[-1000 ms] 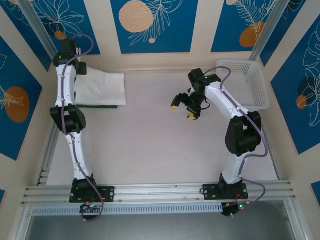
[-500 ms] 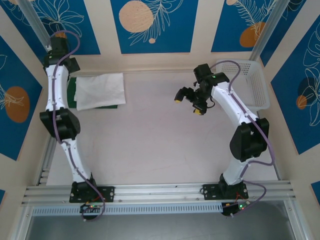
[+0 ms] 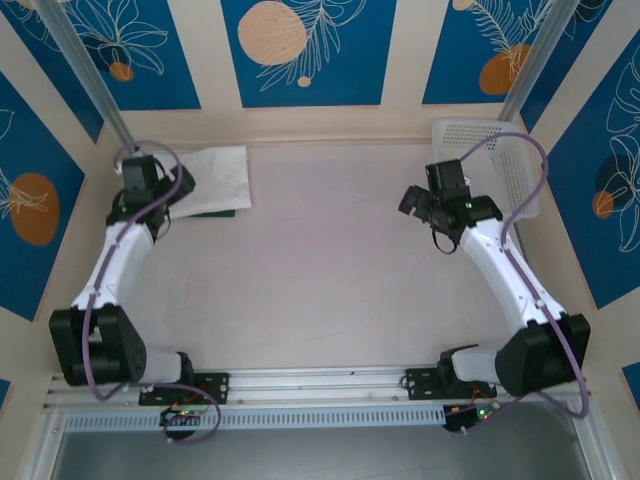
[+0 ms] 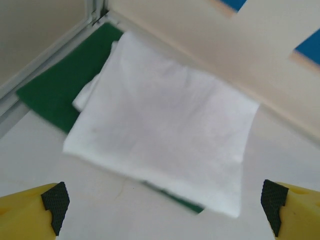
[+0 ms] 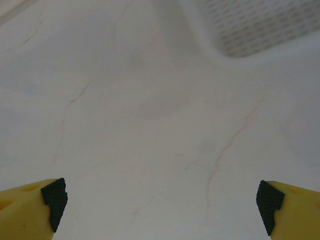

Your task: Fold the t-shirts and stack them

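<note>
Left wrist: folded white t-shirt (image 4: 165, 135) atop green t-shirt (image 4: 57, 92).

Moving the left gripper (image 3: 180, 187) back from the white t-shirt (image 3: 220, 170), folded atop the green t-shirt (image 3: 225, 212), far left. Holding the right gripper (image 3: 413, 200) near the basket (image 3: 475, 128), right.

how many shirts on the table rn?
2. Both are stacked in the far-left corner: the folded white shirt lies on top and the green shirt beneath it, its edges showing past the white one. Anything else under the stack would be hidden.
</note>
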Action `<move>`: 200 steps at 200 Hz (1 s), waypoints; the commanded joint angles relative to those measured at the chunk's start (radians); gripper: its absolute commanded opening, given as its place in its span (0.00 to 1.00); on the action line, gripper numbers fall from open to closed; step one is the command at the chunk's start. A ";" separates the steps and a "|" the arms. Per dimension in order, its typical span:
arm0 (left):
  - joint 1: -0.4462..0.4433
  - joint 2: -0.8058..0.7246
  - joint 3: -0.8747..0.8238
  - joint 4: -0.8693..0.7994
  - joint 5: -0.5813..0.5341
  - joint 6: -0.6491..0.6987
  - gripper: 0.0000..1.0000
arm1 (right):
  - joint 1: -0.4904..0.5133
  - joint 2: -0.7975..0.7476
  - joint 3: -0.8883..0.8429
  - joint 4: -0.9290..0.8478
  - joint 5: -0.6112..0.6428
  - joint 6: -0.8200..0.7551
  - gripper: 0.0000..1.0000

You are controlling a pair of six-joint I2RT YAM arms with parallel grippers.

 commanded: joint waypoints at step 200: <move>-0.051 0.176 -0.489 0.761 0.094 0.429 1.00 | -0.184 0.184 -0.588 1.205 -0.315 -0.552 0.99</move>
